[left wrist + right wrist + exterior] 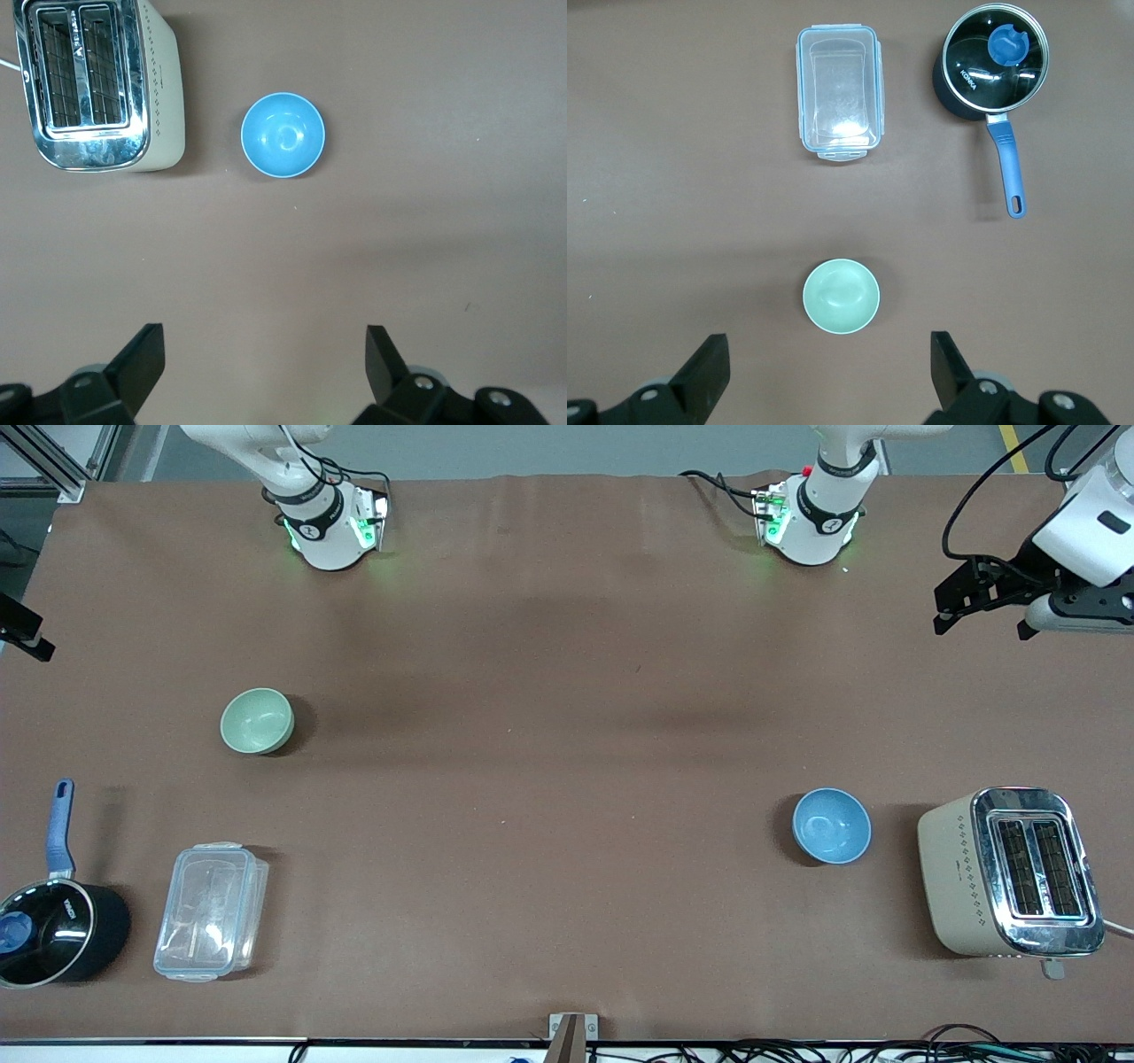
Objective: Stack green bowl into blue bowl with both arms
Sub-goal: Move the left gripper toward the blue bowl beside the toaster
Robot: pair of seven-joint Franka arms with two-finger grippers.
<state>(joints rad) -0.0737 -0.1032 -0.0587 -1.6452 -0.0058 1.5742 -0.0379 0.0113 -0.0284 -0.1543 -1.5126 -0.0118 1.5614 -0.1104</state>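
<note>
Saucepan cut by front-view edge; right gripper mostly out of frame.

Bright, even light; soft shadows, sharp focus.

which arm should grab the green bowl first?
Right, likely. The green bowl sits toward the right arm's end of the table, and in the right wrist view it lies close before the open right gripper. The open left gripper faces the blue bowl instead.
</note>
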